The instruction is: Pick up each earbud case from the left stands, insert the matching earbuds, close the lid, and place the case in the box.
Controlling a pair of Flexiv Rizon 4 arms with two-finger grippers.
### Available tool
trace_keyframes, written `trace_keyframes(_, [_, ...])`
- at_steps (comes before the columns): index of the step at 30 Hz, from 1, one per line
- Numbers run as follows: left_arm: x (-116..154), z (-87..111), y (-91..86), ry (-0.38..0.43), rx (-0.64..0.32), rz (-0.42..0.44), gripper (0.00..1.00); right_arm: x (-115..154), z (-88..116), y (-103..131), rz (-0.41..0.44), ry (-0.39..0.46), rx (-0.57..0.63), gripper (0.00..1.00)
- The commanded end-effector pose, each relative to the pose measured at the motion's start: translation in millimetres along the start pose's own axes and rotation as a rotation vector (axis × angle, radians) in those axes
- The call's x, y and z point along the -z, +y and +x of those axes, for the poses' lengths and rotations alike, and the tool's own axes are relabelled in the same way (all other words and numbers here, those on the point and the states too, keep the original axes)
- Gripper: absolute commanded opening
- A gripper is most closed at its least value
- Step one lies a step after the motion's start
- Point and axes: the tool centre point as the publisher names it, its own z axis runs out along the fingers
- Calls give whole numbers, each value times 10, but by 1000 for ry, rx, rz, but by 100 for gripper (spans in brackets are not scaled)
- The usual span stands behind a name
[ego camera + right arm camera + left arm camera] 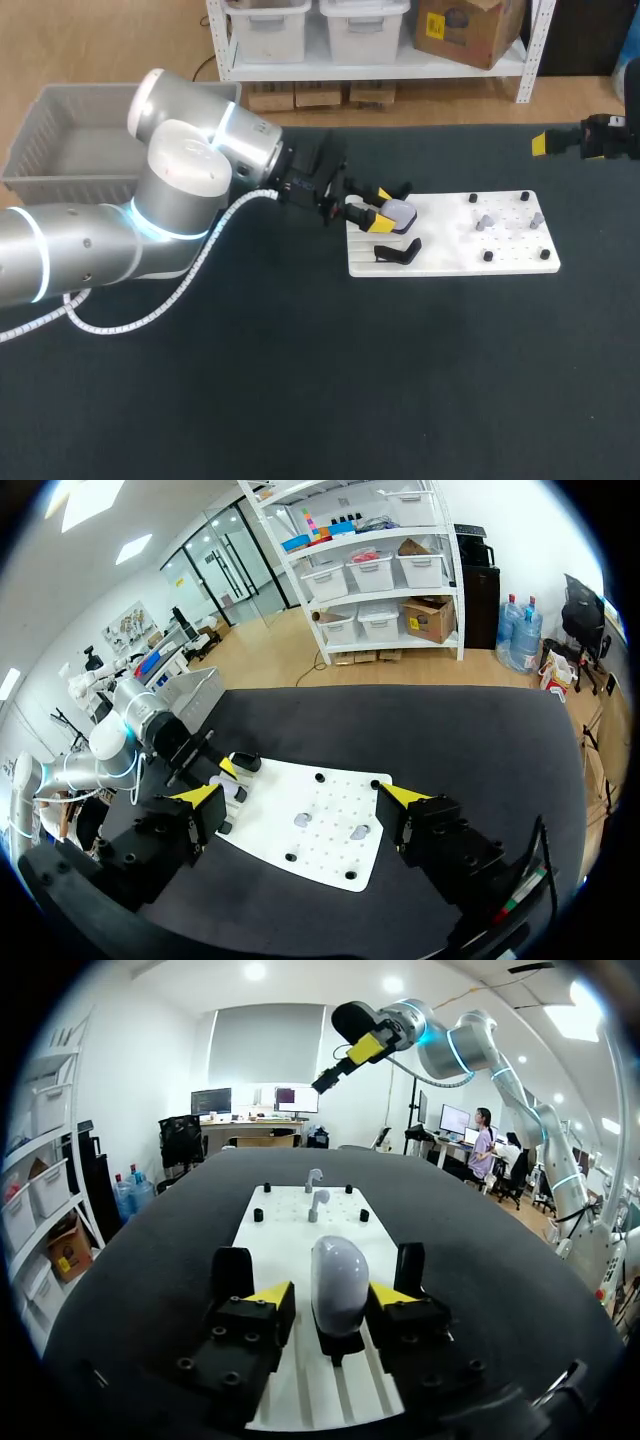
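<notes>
White earbud case [337,1282] stands upright on the board [450,262], right between your left gripper's [328,1298] parted fingers, with a gap showing on one side, so no grip. Your right gripper [302,798] hangs wide open, holding nothing, well apart from the board.

The left arm [150,230] stretches toward the middle, left gripper [330,1298] low, fingers parted. The right gripper [302,798] hangs raised, fingers wide apart.

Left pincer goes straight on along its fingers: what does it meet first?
Likely the earbud case, already standing between the left pincer's open fingers. Past it, the earbuds on the white board; depth unclear.
</notes>
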Motion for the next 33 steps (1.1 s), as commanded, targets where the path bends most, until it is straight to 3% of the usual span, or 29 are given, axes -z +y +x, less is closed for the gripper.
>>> trace_keyframes(1, [-30,7,23,3,-5,11,43,2,2,-8,-3,0,1,100])
trace_keyframes(4, [-35,-2,13,8,-9,14,35,2,2,-8,-3,0,1,100])
trace_keyframes(7, [-30,-16,-4,12,-16,13,4,2,2,-8,-3,0,1,100])
trace_keyframes(8, [-17,-30,-13,10,-21,9,0,2,2,-8,-3,0,1,100])
trace_keyframes(15, [142,-248,-105,-42,-72,-32,0,2,2,-8,-3,0,1,100])
trace_keyframes(24, [351,-706,-221,-265,-101,-74,0,2,2,-8,-3,0,1,100])
trace_keyframes(33, [370,-1092,-305,-354,-141,-84,0,2,2,-8,-3,0,1,100])
